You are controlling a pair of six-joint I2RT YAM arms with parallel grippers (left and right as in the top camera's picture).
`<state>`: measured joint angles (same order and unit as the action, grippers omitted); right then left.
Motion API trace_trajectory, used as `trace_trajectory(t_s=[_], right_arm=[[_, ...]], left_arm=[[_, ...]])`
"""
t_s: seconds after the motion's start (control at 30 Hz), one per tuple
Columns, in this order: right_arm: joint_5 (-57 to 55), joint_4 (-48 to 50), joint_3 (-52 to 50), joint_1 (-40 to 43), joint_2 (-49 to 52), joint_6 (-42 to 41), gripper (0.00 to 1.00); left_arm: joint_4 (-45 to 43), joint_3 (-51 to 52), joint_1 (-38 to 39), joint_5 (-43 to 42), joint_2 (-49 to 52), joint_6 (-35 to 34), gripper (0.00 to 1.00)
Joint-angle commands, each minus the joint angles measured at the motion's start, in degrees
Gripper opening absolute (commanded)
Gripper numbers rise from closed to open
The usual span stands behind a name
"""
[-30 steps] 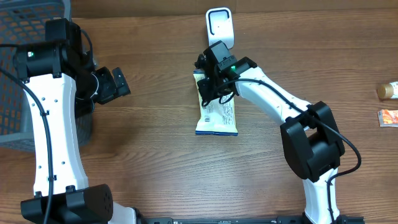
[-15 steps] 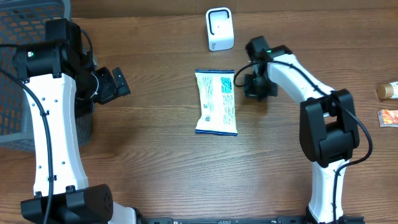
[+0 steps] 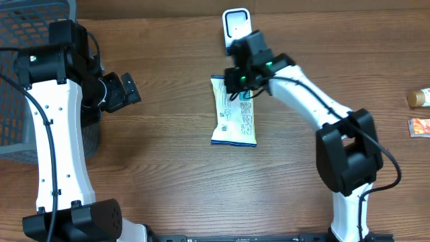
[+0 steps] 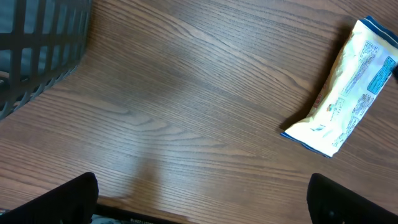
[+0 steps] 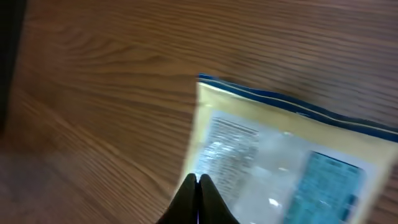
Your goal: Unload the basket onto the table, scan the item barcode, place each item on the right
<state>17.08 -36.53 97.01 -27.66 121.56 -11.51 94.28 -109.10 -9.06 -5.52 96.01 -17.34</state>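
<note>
Table (image 3: 168, 168): a wood-grain top is being seen from all three cameras, and everything below is being carried on it
Sachet (image 3: 419, 126): a small orange one is being left flat at the right edge, well apart from the packet
Packet (image 3: 234, 111): the task's item is being left flat near the middle of the table, long side running away from the robot, with the printed face and its blue panel being shown upward; nothing is being closed around it; it (image 4: 345, 102) is being caught at the upper right of the left wrist view, and its blue-trimmed end (image 5: 280, 155) is being caught, blurred, by the right wrist
Container (image 3: 418, 98): a small brown one is being cut off by the right edge, just beyond the sachet
Left gripper (image 3: 132, 89): it is being held over bare table, well apart from the packet on its right; the jaws are being kept wide apart with nothing between them
Right gripper (image 5: 199, 182): it is being held over the packet's far end, near the scanner; the jaws are being pressed together on nothing, and contact with the packet cannot be told
Scanner (image 3: 236, 27): a white unit is being stood at the far side, just beyond the packet, partly being covered by the right wrist
Basket (image 3: 33, 20): dark mesh is being seen in the far left corner, behind the left arm
</note>
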Motion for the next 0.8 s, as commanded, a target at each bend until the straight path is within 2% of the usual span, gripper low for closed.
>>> trace_trajectory(t_s=[0.0,0.07,0.33,0.53,0.77], right_arm=[[-7.9,0.7,0.0,-2.4,1.3,-3.0,0.04],[-11.7,0.0,-0.1,-2.6,2.8,-5.4,0.04],[-15.3,-5.7,-0.3,2.6,7.7,-6.8,0.04],[-32.6,-22.6,0.2,7.6,7.1,-16.4,0.04],[-32.4,-31.6,0.3,8.6,0.7,-16.5,0.04]], left_arm=[[-0.1,0.0,-0.3,0.0,-0.1,1.1,1.0],[-0.1,0.0,-0.3,0.0,-0.1,1.1,1.0],[-0.1,0.0,-0.3,0.0,-0.1,1.1,1.0],[-0.1,0.0,-0.3,0.0,-0.1,1.1,1.0],[-0.1,0.0,-0.3,0.0,-0.1,1.1,1.0]])
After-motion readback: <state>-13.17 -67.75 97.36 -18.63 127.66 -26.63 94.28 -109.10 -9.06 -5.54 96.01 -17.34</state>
